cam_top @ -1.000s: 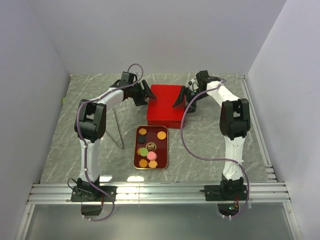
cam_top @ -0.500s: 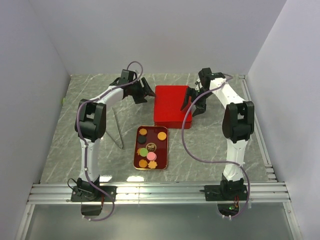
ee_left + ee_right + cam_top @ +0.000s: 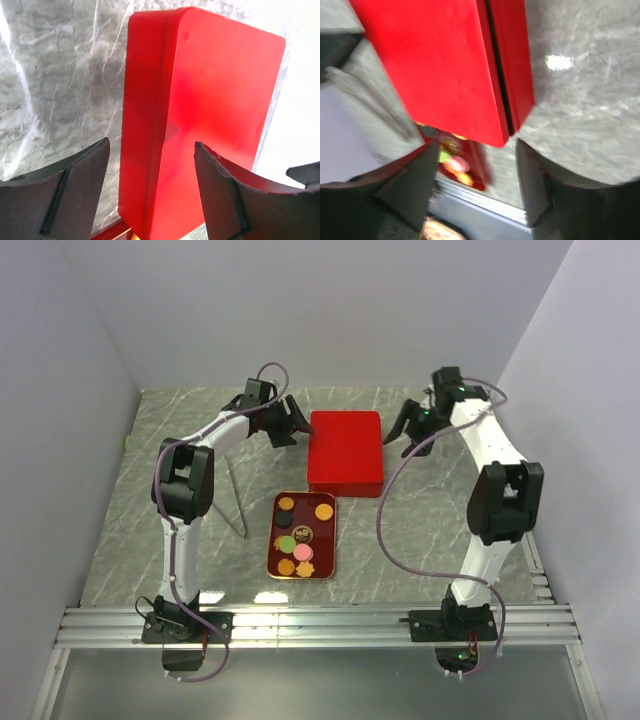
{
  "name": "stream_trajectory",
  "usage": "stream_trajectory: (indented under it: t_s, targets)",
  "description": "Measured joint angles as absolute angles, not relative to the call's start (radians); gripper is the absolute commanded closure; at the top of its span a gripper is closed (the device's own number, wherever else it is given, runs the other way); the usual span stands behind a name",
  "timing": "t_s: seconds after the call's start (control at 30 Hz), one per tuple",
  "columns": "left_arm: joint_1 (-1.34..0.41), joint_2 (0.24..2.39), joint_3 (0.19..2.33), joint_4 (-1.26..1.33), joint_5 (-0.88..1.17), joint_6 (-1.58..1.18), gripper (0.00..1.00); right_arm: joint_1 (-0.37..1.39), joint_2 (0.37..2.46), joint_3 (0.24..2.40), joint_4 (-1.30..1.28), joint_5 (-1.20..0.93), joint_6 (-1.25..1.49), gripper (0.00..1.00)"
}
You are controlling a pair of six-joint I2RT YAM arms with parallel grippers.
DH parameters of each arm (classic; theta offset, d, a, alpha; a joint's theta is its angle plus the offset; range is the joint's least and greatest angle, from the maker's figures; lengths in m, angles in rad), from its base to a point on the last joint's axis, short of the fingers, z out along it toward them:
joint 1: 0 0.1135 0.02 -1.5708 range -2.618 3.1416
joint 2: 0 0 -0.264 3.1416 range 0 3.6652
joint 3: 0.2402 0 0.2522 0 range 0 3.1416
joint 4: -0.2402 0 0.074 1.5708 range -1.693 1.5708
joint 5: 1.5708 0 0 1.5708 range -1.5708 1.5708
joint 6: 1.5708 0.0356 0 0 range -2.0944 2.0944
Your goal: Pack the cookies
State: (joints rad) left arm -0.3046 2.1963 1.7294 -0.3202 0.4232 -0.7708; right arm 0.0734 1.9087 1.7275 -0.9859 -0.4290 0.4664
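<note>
The cookies [image 3: 300,536], orange, green, pink and dark, lie in a dark red tray [image 3: 272,540] in the middle of the table. Behind it sits a closed red box [image 3: 345,452]. My left gripper [image 3: 297,425] is open at the box's left edge. In the left wrist view the red box [image 3: 215,90] lies just beyond the spread left gripper [image 3: 151,142]. My right gripper [image 3: 405,435] is open, a little apart from the box's right side. The right wrist view shows the box [image 3: 435,65], the blurred cookies [image 3: 454,163] and the open right gripper [image 3: 477,142].
A thin bent metal rod [image 3: 236,498] stands left of the tray. An aluminium rail [image 3: 320,622] runs along the near edge with both arm bases. Grey walls close in the left, back and right sides.
The red box has slid a little to the right. My right arm has swung rightward and its gripper has come away from the box. The left gripper has hardly moved.
</note>
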Motion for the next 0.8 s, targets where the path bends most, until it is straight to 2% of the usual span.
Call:
stream_trajectory:
  t_s: [0.03,0.1,0.13,0.17,0.2,0.23,0.33,0.5,0.8]
  targets:
    - [-0.305,2.199,1.735,-0.32,0.424,-0.771,0.26,0.041,1.887,1.676,-0.938,-0.469,0.495,0.41]
    - [-0.305,2.204,1.741,-0.319,0.424,-0.771,0.26,-0.023,1.876,1.604,-0.873,-0.526,0.543,0.46]
    - [-0.305,2.206,1.743,-0.321,0.424,-0.771,0.26,-0.051,1.887,1.58,-0.846,-0.546,0.565,0.56]
    - [-0.306,2.207,1.745,-0.321,0.424,-0.771,0.26,-0.079,1.905,1.564,-0.821,-0.56,0.582,0.6]
    - [-0.306,2.208,1.745,-0.321,0.424,-0.771,0.26,-0.1,1.93,1.56,-0.801,-0.573,0.598,0.64]
    - [-0.307,2.208,1.747,-0.323,0.423,-0.771,0.26,-0.111,1.961,1.561,-0.783,-0.58,0.612,0.73]
    - [-0.312,2.208,1.755,-0.325,0.42,-0.771,0.26,-0.109,2.053,1.586,-0.748,-0.604,0.638,0.83]
    - [-0.333,2.225,1.81,-0.357,0.404,-0.769,0.26,-0.084,2.166,1.647,-0.73,-0.614,0.659,0.9]
    - [-0.385,2.279,1.926,-0.463,0.342,-0.735,0.27,0.013,2.306,1.789,-0.723,-0.611,0.665,0.91]
